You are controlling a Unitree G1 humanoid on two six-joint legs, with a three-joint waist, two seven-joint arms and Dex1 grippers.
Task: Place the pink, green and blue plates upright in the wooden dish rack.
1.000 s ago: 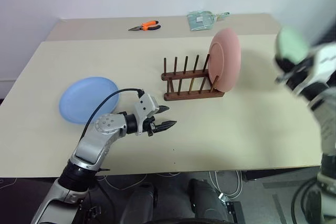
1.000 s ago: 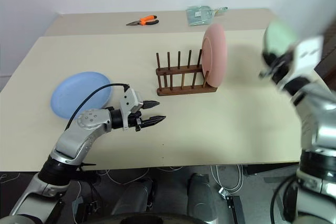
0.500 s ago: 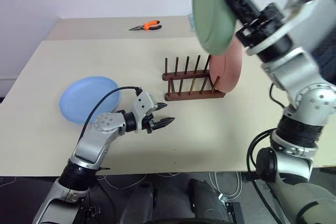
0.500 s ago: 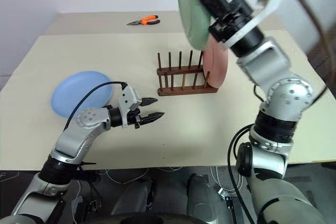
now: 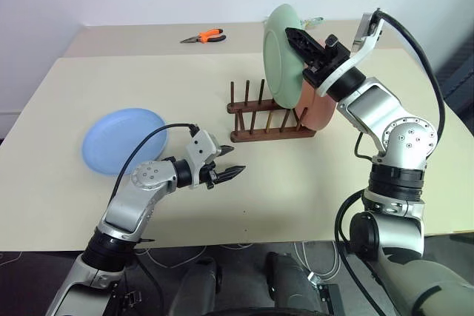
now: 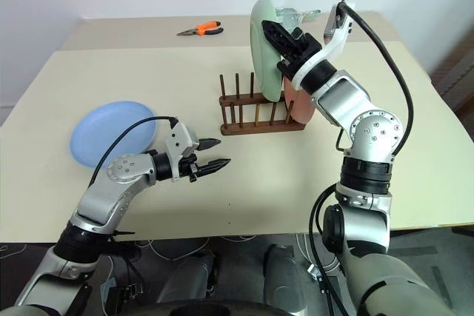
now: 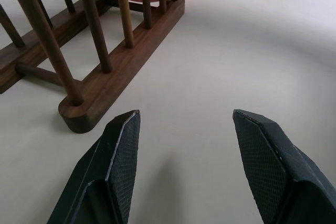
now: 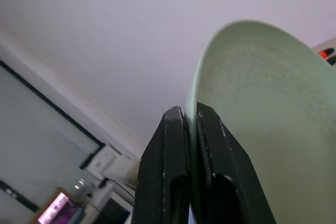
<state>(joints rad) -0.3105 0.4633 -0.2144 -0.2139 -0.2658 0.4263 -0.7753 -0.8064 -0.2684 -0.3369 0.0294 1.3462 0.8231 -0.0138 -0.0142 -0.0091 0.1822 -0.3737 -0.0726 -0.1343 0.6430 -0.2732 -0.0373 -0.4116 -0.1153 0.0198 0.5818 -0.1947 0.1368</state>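
Both arms are silver-grey metal with rounded joint housings dotted with small screws and black collars between segments. A black cable loops over each forearm. Each pincer [image 5: 227,174] has two black fingers [image 7: 118,153] with textured pads.

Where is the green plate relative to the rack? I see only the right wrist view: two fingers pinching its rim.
Observer: The green plate hangs upright above the wooden dish rack, not yet in a slot.
Operator: Is anything in the rack already?
Observer: The pink plate stands upright at the rack's right end.
Operator: And the blue one?
Observer: The blue plate lies flat on the table, left of the rack.
Operator: What is the left hand doing?
Observer: The left hand is open and empty, low over the table in front of the rack.
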